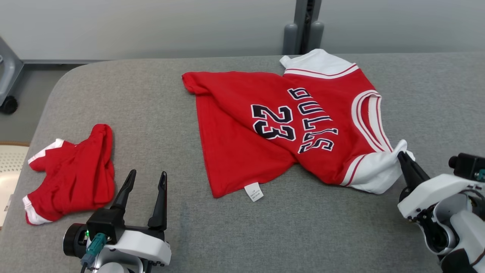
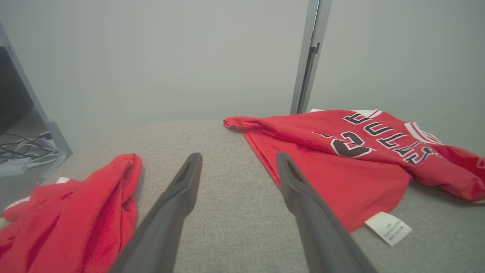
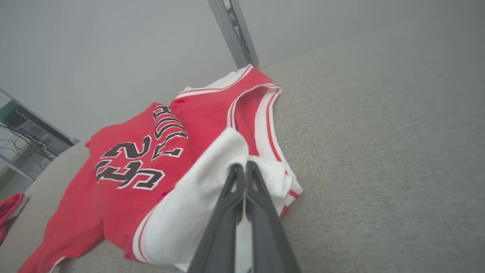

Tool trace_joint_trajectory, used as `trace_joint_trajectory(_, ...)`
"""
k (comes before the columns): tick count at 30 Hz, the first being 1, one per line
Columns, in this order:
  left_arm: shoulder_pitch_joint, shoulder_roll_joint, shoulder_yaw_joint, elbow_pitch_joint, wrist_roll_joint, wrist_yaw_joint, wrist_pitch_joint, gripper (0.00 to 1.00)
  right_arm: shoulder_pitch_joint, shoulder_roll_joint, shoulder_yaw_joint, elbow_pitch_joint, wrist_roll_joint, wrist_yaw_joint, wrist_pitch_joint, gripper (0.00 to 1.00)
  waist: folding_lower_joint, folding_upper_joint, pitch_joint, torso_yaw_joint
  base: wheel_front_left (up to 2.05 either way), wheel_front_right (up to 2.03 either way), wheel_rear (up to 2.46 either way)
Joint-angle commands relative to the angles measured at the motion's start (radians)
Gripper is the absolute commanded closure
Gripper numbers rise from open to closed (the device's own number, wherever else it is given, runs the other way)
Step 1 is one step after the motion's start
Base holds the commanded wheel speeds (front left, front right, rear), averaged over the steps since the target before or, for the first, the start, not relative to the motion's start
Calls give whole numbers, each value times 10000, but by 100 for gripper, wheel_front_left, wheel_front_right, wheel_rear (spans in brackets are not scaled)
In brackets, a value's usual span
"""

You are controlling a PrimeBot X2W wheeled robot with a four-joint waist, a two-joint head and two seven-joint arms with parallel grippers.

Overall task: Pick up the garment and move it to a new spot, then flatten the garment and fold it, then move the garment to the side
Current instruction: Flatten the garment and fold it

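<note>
**A:** Here's the red basketball jersey (image 1: 235,151) with white sleeves and dark "BULLS 23" lettering. It's lying rumpled across the middle of the grey fabric-covered table (image 1: 303,235), collar toward the right.

**B:** And the right gripper (image 1: 401,154) has hold of it! Both fingers are pressed tight together, pinching the near white sleeve (image 1: 373,174) at the jersey's right end, and the cloth bunches up around the tips.

**A:** What about the left gripper (image 1: 147,176)?

**B:** Jaws spread wide with nothing between them. It's over bare table at the near left, apart from the jersey.

**A:** Just to its left is a crumpled red garment with white trim (image 1: 75,170), heaped near the table's left edge.

**B:** A small white label (image 1: 254,192) pokes out from the jersey's near hem.
</note>
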Motion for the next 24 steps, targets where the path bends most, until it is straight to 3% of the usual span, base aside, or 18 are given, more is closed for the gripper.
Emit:
trace_joint_trajectory(1, -233, 34, -17, 9, -12, -10, -11, 0, -237, -161, 101, 160, 7, 0, 88, 100, 0, 0, 108, 158, 0, 0, 0)
trace_joint_trajectory(10, -473, 32, -173, 48, -180, 9, -11, 0, -1684, -221, 816, 1863, 62, 0, 421, 100, 0, 0, 453, 693, 0, 0, 0)
trace_joint_trajectory(12, -502, 32, -226, 57, -188, -21, -11, 0, -2000, -454, 1001, 2495, -389, -1, 124, 0, 0, 0, 539, 817, 0, 0, 0)
trace_joint_trajectory(18, -625, 34, -229, 54, -269, 13, -11, 0, -2722, -251, 1537, 3927, -1237, 0, -758, 0, 0, 0, 676, 1022, 0, 0, 0)
trace_joint_trajectory(24, -529, 31, -140, 97, -262, 56, -11, 0, -2957, -117, 1813, 4231, -1501, -1, -1257, 0, 0, 0, 492, 843, 0, 0, 0)
